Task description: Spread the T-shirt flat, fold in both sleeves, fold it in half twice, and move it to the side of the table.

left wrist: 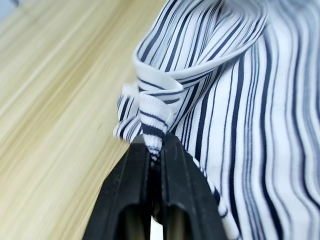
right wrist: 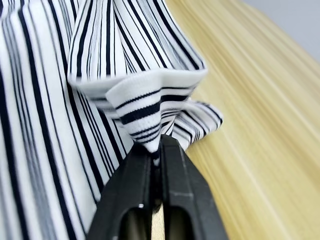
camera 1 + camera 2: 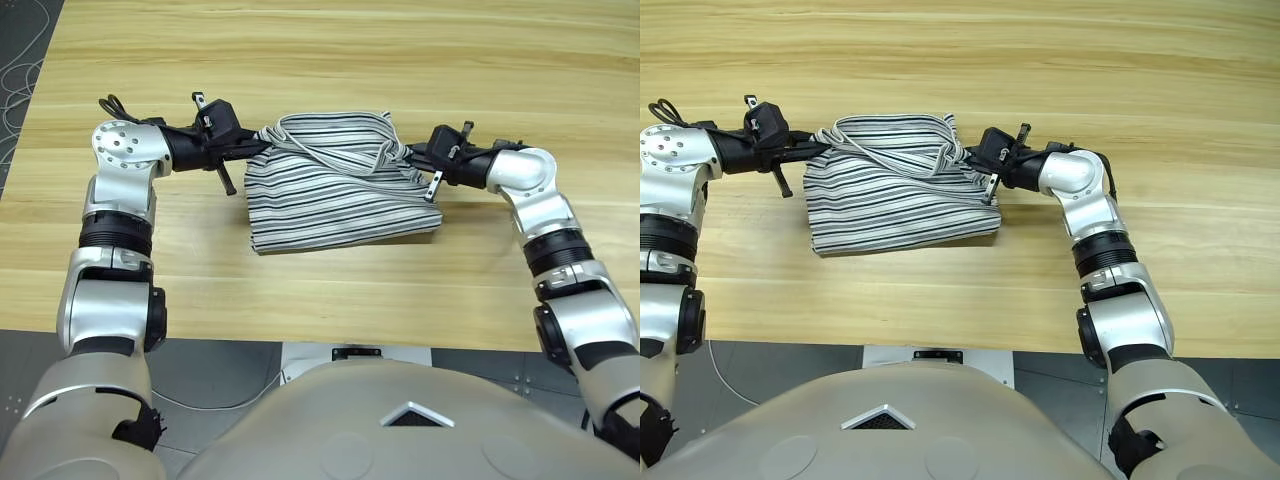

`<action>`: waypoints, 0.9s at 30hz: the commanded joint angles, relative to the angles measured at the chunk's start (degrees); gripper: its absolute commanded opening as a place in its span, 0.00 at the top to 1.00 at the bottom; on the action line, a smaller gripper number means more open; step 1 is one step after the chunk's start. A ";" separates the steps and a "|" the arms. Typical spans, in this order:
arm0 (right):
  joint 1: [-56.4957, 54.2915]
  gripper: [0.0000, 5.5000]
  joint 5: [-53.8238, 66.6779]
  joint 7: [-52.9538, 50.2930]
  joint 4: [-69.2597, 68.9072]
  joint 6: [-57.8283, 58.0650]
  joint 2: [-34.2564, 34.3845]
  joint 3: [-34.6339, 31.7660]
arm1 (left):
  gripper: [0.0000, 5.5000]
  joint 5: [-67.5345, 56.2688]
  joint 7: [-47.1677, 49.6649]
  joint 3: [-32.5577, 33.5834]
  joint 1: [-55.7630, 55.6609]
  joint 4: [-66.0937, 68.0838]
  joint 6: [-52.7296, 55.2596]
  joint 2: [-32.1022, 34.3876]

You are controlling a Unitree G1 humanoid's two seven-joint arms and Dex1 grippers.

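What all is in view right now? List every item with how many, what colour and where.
T-shirt: one, white with dark stripes, bunched on the middle of the table, pinched at its two far corners.
table: one, light wood, under the T-shirt.
floor: dark grey, past the table's left edge, with pale cable loops on it.
left gripper: one, black, shut on a ribbed edge at the T-shirt's left side.
right gripper: one, black, shut on a ribbed edge at the T-shirt's right side.
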 commanded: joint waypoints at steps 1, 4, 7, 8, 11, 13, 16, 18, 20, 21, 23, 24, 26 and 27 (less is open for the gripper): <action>-3.81 0.82 -2.44 -7.99 5.92 1.65 3.24 -1.04 | 0.84 3.39 5.64 -0.52 -2.31 6.28 1.19 -0.96; -5.61 0.71 -3.18 -14.05 10.99 0.94 5.17 -2.23 | 0.75 5.21 10.41 -0.15 -3.44 10.68 1.73 -1.16; -6.93 0.64 -2.56 -17.63 14.36 -0.16 7.35 -3.75 | 0.69 3.02 8.66 1.76 -2.93 10.95 0.93 -1.61; -7.30 0.63 -2.38 -18.58 15.42 -0.48 8.09 -4.20 | 0.67 2.11 7.55 2.35 -2.54 10.29 0.84 -1.96; -8.02 0.63 -2.69 -21.11 18.09 -1.54 9.56 -4.98 | 0.67 0.66 6.45 3.33 -2.08 9.04 1.55 -2.86; -8.57 0.63 -3.42 -22.80 19.90 -2.09 9.96 -4.98 | 0.67 -0.13 6.44 4.26 -2.00 8.44 1.95 -3.20; -9.84 0.63 -4.73 -27.06 22.97 -1.47 9.80 -4.97 | 0.67 -1.89 5.93 5.97 -2.17 7.86 2.79 -3.47; -10.58 0.63 -5.51 -30.20 25.01 0.27 9.76 -5.13 | 0.67 -1.17 6.87 5.89 -2.06 8.82 2.66 -3.48; -11.00 0.63 -6.54 -32.54 26.81 1.77 9.87 -4.74 | 0.67 -0.42 7.79 5.68 -2.06 9.99 2.55 -3.80; -11.01 0.63 -7.44 -33.59 27.81 2.47 9.82 -4.16 | 0.67 -0.03 8.82 5.65 -2.31 10.85 2.63 -4.02; -10.83 0.63 -8.75 -34.88 29.34 3.22 9.53 -3.46 | 0.67 1.12 11.30 5.20 -3.13 12.76 2.43 -4.60; -10.68 0.63 -9.26 -35.64 30.06 3.47 9.36 -3.27 | 0.67 1.97 12.93 4.79 -3.29 14.10 2.31 -5.15; -10.44 0.63 -9.84 -36.95 31.13 3.70 9.26 -3.15 | 0.67 3.94 16.43 3.77 -3.16 16.72 2.32 -6.14; -10.27 0.63 -10.17 -37.62 31.58 3.87 9.30 -3.08 | 0.67 5.00 18.40 3.29 -2.88 18.07 2.64 -6.61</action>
